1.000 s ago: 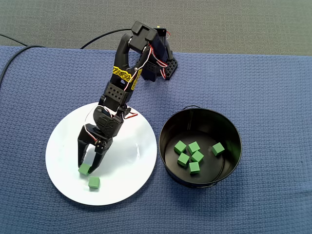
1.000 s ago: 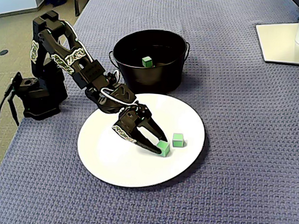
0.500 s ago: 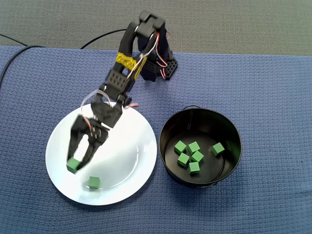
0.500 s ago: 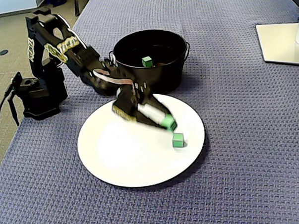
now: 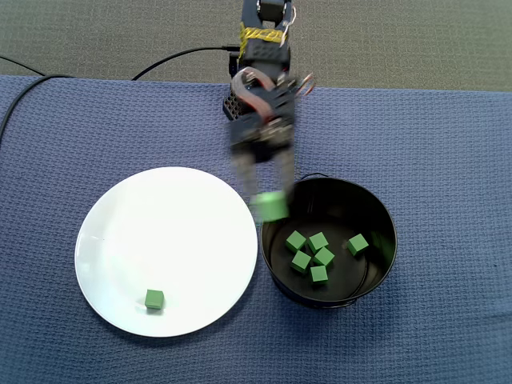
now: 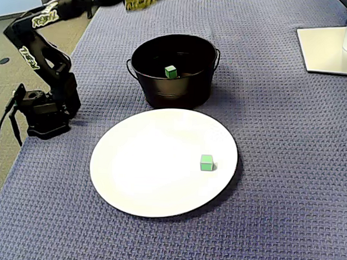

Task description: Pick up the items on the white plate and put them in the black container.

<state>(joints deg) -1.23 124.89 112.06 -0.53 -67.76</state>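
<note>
In a fixed view my gripper (image 5: 269, 200) is raised and blurred, shut on a green cube (image 5: 272, 210) that hangs over the left rim of the black container (image 5: 390, 240). Several green cubes (image 5: 309, 254) lie inside that container. One green cube (image 5: 154, 299) rests on the white plate (image 5: 160, 232) near its front edge. In the other fixed view the arm leaves the top of the picture, so the gripper is hidden. That view shows the plate (image 6: 155, 164) with the single cube (image 6: 206, 162) and the container (image 6: 172, 92) with one cube (image 6: 171, 72) visible inside.
Everything sits on a blue woven cloth. The arm's base (image 6: 45, 110) stands at the cloth's edge, with a black cable (image 5: 176, 58) running off it. A white stand base (image 6: 330, 47) lies at the far right corner.
The gripper closed on a cube at the plate's front left, lifted it, and swung it up and across to the container's rim. One cube stays on the plate.
</note>
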